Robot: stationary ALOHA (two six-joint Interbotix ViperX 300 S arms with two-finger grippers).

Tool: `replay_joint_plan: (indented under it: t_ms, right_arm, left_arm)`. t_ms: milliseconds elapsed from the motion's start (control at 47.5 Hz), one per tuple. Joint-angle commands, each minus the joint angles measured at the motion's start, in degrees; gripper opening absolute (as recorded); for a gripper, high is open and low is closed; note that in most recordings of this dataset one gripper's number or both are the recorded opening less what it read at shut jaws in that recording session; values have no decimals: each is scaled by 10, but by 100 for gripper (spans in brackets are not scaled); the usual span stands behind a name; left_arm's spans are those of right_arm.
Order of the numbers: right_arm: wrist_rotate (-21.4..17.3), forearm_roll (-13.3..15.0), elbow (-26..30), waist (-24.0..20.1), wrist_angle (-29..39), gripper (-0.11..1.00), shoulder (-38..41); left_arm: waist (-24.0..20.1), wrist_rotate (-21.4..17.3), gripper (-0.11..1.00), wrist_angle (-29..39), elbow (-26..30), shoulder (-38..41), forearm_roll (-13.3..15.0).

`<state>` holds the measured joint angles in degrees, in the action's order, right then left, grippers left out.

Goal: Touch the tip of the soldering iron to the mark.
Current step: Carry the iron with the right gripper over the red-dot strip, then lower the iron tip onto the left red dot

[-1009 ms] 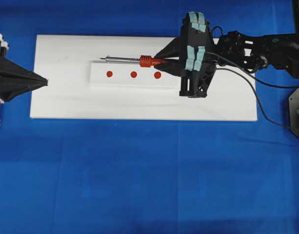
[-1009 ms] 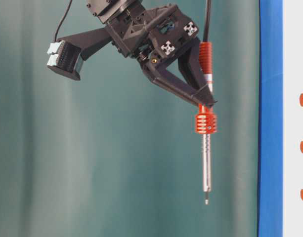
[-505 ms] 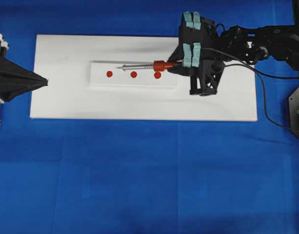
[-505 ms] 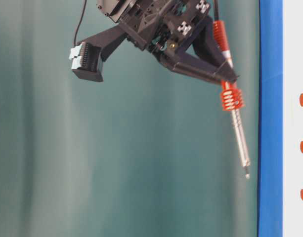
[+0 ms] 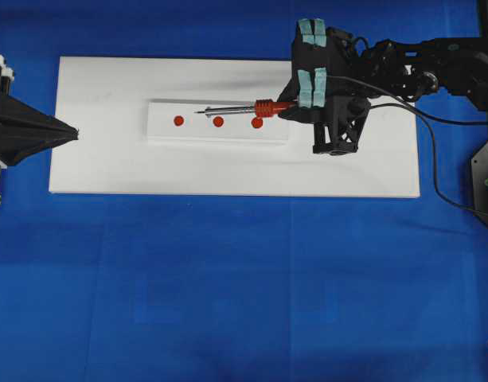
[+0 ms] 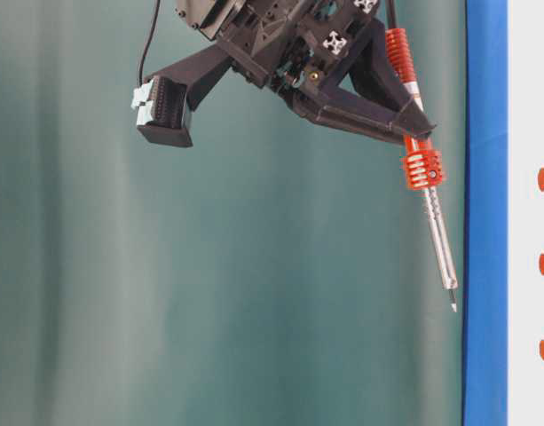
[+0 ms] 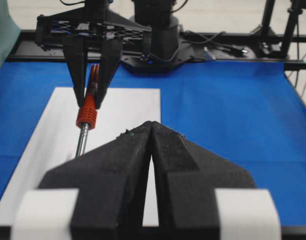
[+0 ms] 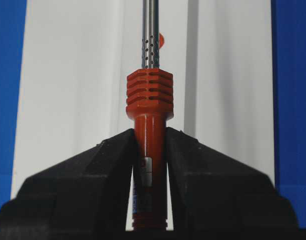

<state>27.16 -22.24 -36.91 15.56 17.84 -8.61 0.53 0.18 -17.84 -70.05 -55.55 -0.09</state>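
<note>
A: Holding what, exactly?

B: My right gripper (image 8: pixel 150 150) is pinching the soldering iron (image 5: pixel 255 106) by its orange-red handle, jaws pressed on both sides just behind the ribbed collar. Cord runs off the back end.

A: Where's the iron rel. to the board?

B: In the overhead view it lies over the raised white strip (image 5: pixel 220 135) on the white board (image 5: pixel 100 167), shaft pointing to the view's left. The tip (image 5: pixel 198 112) sits betw. the left red dot (image 5: pixel 178 121) and the middle red dot (image 5: pixel 218 122), a bit above their row. Right red dot (image 5: pixel 257 122) is just below the ribbed collar.

A: Touching a mark?

B: No. Table-level view shows the tip apart from the surface, iron tilted w/ the tip end angled toward the board. Clear gap betw. the point and the blue cloth (image 5: pixel 228 278) edge in that view.

A: And your other side?

B: Left gripper (image 7: pixel 151 125) has its jaws pressed together, nothing betw. them. In the overhead view it's at the left edge, its point at the board's left rim, well apart from the iron.

A: Anything on the board besides the strip?

B: Can't see anything else there.
</note>
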Motion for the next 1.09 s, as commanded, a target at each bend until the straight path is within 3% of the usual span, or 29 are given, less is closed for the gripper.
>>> replay_joint_plan:
  t_ms: [0, 673, 1073]
  right_arm:
    - [0, 1, 15, 1, -4, 6, -14]
    - [0, 1, 15, 1, -9, 6, -11]
    - [0, 1, 40, 1, -19, 6, 50]
  left_arm:
    - [3, 0, 0, -6, 6, 4, -1]
    - [3, 0, 0, -6, 6, 4, -1]
    - [3, 0, 0, -6, 6, 4, 0]
